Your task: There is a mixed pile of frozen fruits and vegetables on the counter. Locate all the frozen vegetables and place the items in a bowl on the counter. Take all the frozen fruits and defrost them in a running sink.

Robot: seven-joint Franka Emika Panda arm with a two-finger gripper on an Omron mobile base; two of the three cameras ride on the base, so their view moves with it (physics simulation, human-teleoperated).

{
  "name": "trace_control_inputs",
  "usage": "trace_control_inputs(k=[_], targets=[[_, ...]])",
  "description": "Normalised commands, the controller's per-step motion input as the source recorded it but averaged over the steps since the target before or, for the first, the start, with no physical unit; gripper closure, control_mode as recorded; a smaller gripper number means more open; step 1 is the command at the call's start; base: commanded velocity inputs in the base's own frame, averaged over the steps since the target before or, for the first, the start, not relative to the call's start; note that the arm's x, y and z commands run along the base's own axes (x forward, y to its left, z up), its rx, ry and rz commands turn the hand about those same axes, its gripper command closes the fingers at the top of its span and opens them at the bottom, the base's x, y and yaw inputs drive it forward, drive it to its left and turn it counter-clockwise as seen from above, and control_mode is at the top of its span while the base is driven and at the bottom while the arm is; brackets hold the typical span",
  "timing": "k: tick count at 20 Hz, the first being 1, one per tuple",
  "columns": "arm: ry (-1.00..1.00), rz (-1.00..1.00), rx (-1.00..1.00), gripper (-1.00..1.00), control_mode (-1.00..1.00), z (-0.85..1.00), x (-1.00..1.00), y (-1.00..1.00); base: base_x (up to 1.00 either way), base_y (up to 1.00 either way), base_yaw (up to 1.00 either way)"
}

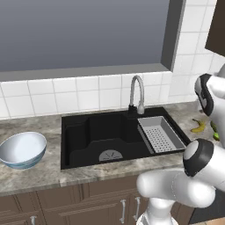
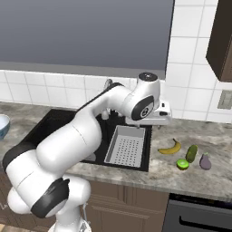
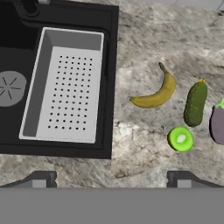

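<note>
Gripper point(image 3: 111, 179) spread wide, empty, above the counter point(image 3: 144, 35) right of the sink point(image 3: 57, 13). Nearest, one round green lime point(image 3: 180, 138); beyond, one curved yellow banana point(image 3: 155, 94), one dark cucumber point(image 3: 195, 104) lengthwise toward the wall, one grey-purple eggplant point(image 3: 218, 123). Far left, one pale bowl point(image 1: 22, 150).
</note>
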Motion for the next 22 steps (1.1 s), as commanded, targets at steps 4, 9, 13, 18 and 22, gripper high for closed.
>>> trace_control_inputs(k=[4,9,13,18,22], targets=[[0.00,-0.02,-0.07,-1.00,-1.00,-0.21,0.00,-0.26,0.00,0.00,0.00],[0.00,-0.05,-0.09,-1.00,-1.00,-0.21,0.09,-0.16,0.00,0.00,0.00],[0.00,-0.09,-0.08,-1.00,-1.00,-0.18,0.15,-0.12,0.00,0.00,0.00],[0.02,-0.10,-0.04,-1.00,-1.00,-0.09,0.19,-0.13,0.00,0.00,0.00],[0.04,-0.10,0.00,-1.00,-1.00,-0.01,0.17,-0.14,0.00,0.00,0.00]])
